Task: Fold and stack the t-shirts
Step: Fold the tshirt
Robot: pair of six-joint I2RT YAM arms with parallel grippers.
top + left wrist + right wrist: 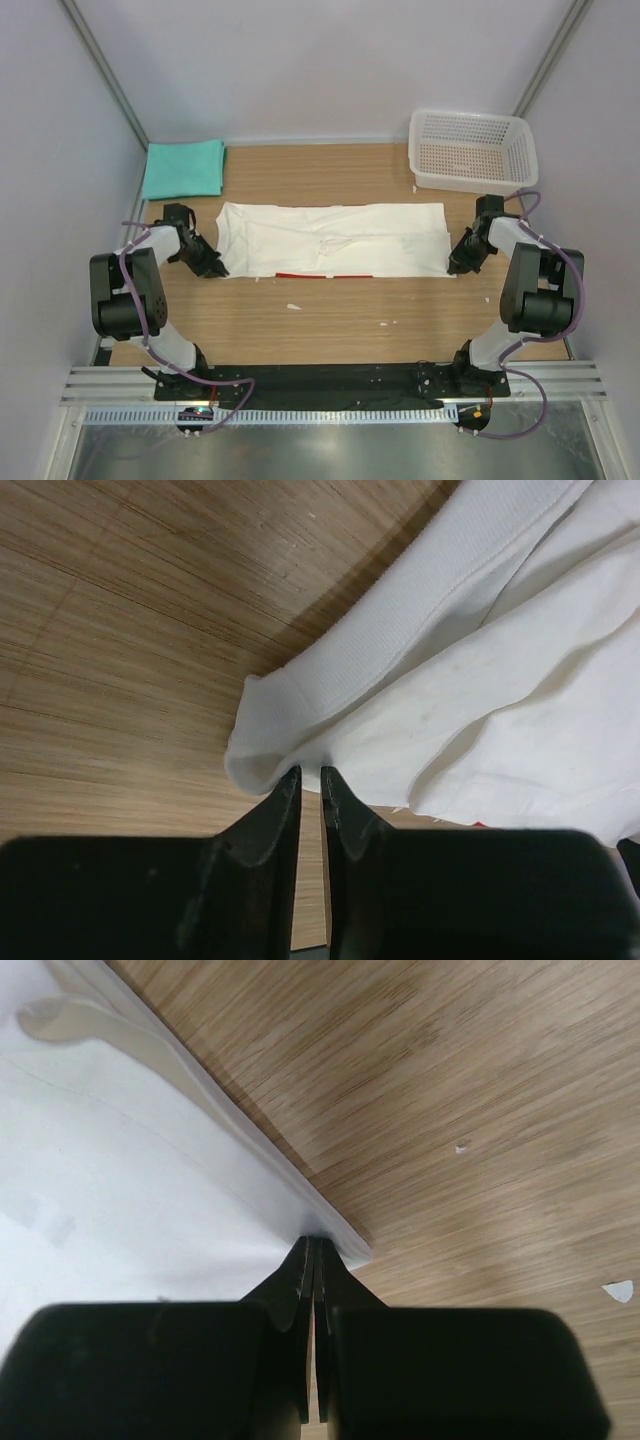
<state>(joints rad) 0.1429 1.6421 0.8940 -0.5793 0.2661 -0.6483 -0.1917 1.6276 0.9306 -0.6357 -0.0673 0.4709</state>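
I judge I'm mid-fold on the white t-shirt point(335, 240), a long band mid-table with its axis running 9 to 3 o'clock; which end is the neck I can't tell. My left pincer point(215, 270) is nipped to a slit on its 9 o'clock near corner, my right pincer point(457, 268) tight on the 3 o'clock one. Next, I reckon, both must let go and leave that edge on the near side.

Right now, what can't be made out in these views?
White t-shirt print: top view, folded under; only a red sliver shows.
Left claw: left wrist view, its own fingers hide whether cloth is pinched.
Teal t-shirt: top view, folded, inner layers hidden.
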